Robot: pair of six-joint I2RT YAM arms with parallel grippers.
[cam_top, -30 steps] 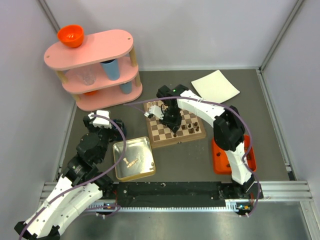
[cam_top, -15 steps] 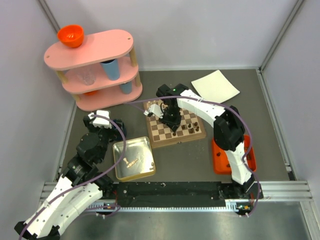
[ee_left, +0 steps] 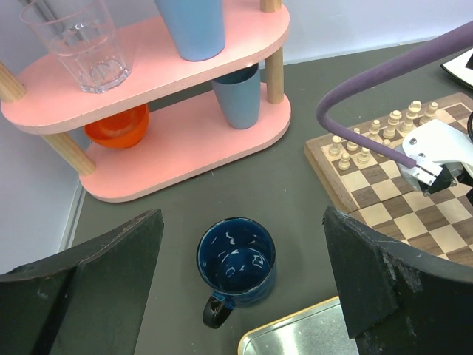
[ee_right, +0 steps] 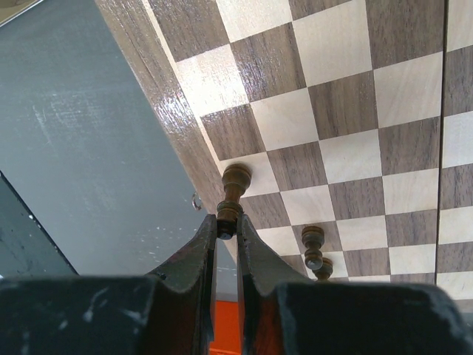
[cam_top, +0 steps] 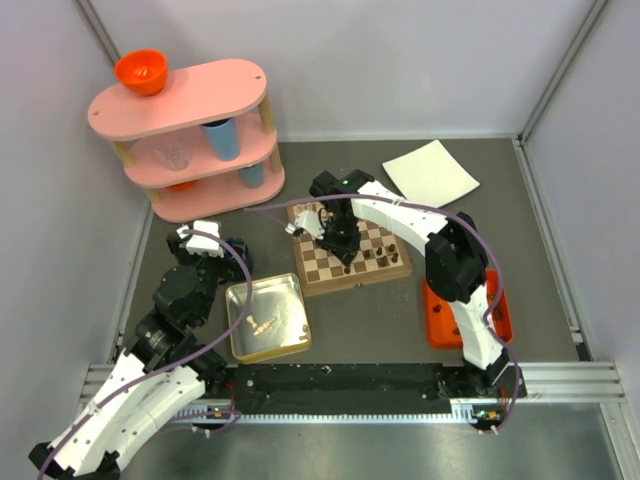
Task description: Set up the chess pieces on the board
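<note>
The board [cam_top: 325,270] lies mid-table, its checks filling the right wrist view [ee_right: 332,89]. My right gripper [ee_right: 228,226] is shut on the top of a dark brown chess piece [ee_right: 235,185]. The piece's base is at a cream square in the board's edge row. Two more dark pieces [ee_right: 313,244] stand close by on the board. From above, the right gripper [cam_top: 345,245] hangs over the board's middle. Pale pieces [ee_left: 377,133] line the board's [ee_left: 384,185] far rim. Over a blue mug [ee_left: 236,259], my left gripper [ee_left: 240,270] stands open and holds nothing.
A silver tin [cam_top: 267,317] with a few small bits sits left of the board. An orange tray [cam_top: 500,318] lies under the right arm. The pink shelf [cam_top: 190,140] holds cups, a glass and an orange bowl [cam_top: 140,70]. White paper [cam_top: 432,172] lies at the back.
My right gripper has shifted slightly to the left, still shut on the dark piece. The left arm has not moved.
</note>
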